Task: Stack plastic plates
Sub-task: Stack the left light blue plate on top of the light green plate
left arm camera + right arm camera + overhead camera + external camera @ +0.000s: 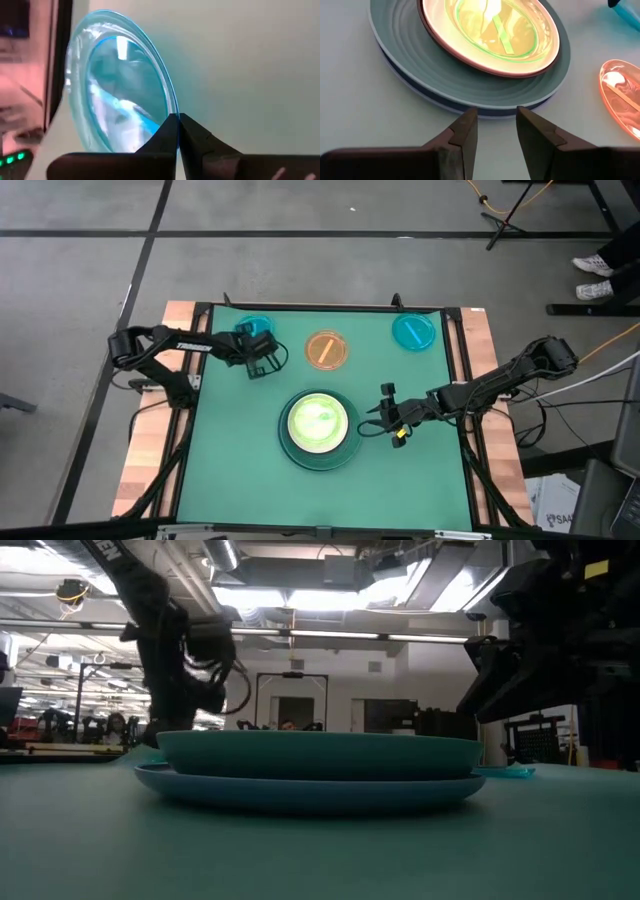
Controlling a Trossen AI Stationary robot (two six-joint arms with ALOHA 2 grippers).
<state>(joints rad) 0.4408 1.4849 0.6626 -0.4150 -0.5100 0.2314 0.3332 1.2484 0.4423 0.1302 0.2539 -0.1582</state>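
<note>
Left gripper pinched — right gripper parted

I've got the green mat filling the tabletop, framed by a black rail, with bare wooden boards showing down both sides. Beyond that I see grey floor crossed by dark lines. Top right, a pair of white shoes at the frame edge, with an orange cable trailing near a black stand leg. Level across the table, I'm looking at ceiling lights and a dark doorway far back.
</note>
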